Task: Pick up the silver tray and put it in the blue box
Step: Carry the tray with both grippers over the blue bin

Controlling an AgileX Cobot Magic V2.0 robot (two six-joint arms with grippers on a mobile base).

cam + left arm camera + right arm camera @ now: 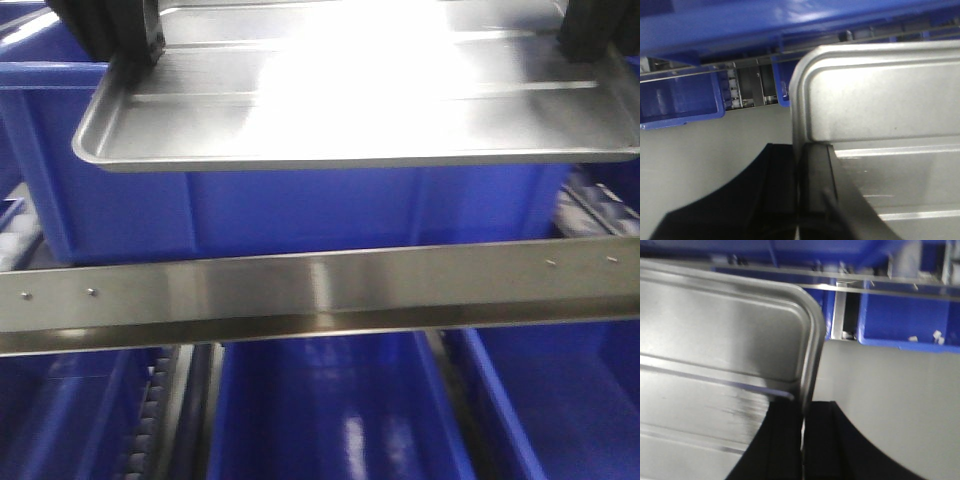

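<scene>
The silver tray (350,100), shiny with two ridge lines across its base, hangs in the air in front of the blue box (300,215). My left gripper (125,45) is shut on the tray's left rim; in the left wrist view (799,170) its black fingers clamp the lip of the tray (880,100). My right gripper (595,35) is shut on the right rim; in the right wrist view (802,425) its fingers pinch the edge of the tray (715,340). The tray's near edge shows below the box's rim in the front view.
A steel rail (320,290) runs across the front below the box. More blue crates (340,410) stand under the rail. Blue bins (900,320) and metal shelf frames show behind a grey floor (890,390) in the wrist views.
</scene>
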